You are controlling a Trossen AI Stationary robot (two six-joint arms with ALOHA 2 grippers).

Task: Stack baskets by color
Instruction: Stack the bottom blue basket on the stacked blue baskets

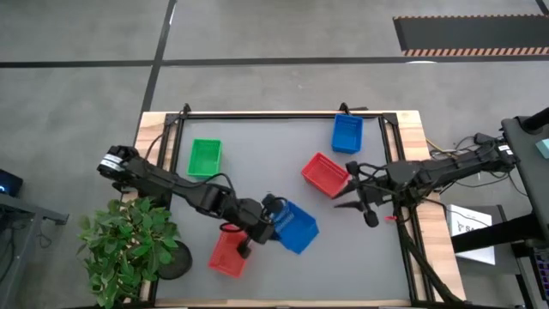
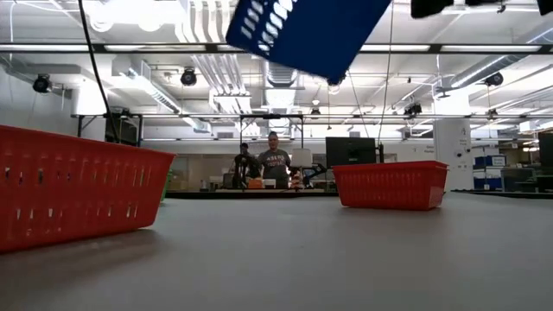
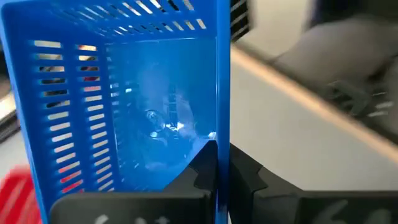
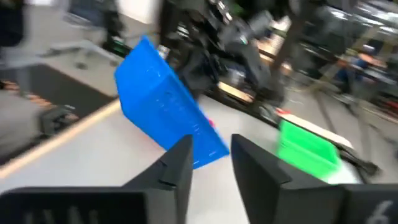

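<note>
**Blue basket aloft in the left gripper**

Blue plastic hangs tilted over the near middle of the table: the left gripper (image 1: 268, 215) is pinched tight on one wall of a blue basket (image 1: 296, 227), lifted clear of the surface. A second blue basket (image 1: 347, 133) sits at the far right corner, well apart. Two red baskets lie on the table, one (image 1: 228, 253) just beside the left arm, the other (image 1: 325, 174) nearer the middle; a green basket (image 1: 205, 157) sits far left. The right gripper (image 1: 358, 206) hovers near the right edge, fingers parted, holding nothing.

The step looks like setting the blue basket down upright. Next it likely calls for levelling the basket, lowering it to the near middle of the table, and letting go.
</note>
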